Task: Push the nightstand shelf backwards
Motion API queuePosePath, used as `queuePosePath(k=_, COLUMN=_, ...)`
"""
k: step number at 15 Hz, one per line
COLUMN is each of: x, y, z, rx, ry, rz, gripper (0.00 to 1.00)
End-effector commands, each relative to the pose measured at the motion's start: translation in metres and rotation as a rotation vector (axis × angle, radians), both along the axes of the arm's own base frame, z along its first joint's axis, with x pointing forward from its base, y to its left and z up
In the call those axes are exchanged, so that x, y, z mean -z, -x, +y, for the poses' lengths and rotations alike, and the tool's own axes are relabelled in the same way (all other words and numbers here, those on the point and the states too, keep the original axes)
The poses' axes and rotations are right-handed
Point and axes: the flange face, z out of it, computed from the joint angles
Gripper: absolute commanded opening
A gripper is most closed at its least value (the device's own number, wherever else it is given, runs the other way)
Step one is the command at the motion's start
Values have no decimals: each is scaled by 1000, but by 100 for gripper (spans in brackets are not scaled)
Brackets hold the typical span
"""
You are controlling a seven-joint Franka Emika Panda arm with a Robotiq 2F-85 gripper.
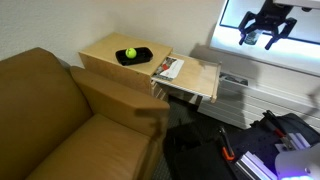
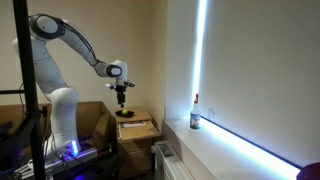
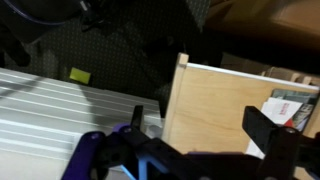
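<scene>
The nightstand shelf (image 1: 195, 80) sticks out from the side of the nightstand (image 1: 105, 50), away from the sofa (image 1: 50, 110). It is a thin light-wood board with papers (image 1: 168, 68) lying on the part nearest the cabinet, while its outer half is bare. Beside it, the nightstand's tabletop (image 1: 100, 46) carries a black tray (image 1: 146, 54) with a green ball (image 1: 130, 53) in it, and neither has any part in this job. My gripper (image 1: 259, 40) hangs in the air well apart from the board, beyond its outer edge and clearly higher, touching nothing. Its jaws stand wide apart and there is nothing between them. The wrist view looks down on the board's free corner (image 3: 215, 110), with the two fingers (image 3: 265, 130) framing it from above. I judge this to be the approach step, with the push itself not yet begun and the shelf fully out. Next I need to bring the gripper down to the level of the board, just outside its outer edge. Then I set a finger flat against that edge and drive straight toward the cabinet along the slide. I want contact near the middle of the edge so the board does not skew and bind. I must also stay low enough not to ride over the top and sweep the papers.
</scene>
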Motion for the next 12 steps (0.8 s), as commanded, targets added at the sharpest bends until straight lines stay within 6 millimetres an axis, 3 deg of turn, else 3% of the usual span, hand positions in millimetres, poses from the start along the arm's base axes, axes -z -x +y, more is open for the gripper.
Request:
queuePosePath(k=1, x=55, y=15, z=-67, rx=209, ry=-27, rz=12, gripper=100)
queuePosePath(k=2, x=72, y=32, z=-89, rx=272, ry=-47, rz=-5, gripper=100)
queuePosePath(k=4, x=98, y=41, z=-101, rx=397, ry=-73, rz=-42, gripper=100)
queuePosePath(k=5, x=102, y=33, z=-112, rx=458, ry=-89, rz=-58, gripper=100)
queuePosePath(k=6, x=98, y=38, z=-116, rx=514, ry=-122, rz=-84, gripper=100)
queuePosePath(k=7, x=94, y=37, z=-109, rx=443, ry=-96, rz=-53, gripper=100)
queuePosePath(k=11, x=98, y=37, z=-117, rx=503, ry=-115, rz=-67, gripper=100)
queuePosePath(k=12, x=121, y=28, z=-115, rx=505, ry=-76, rz=-18, gripper=100)
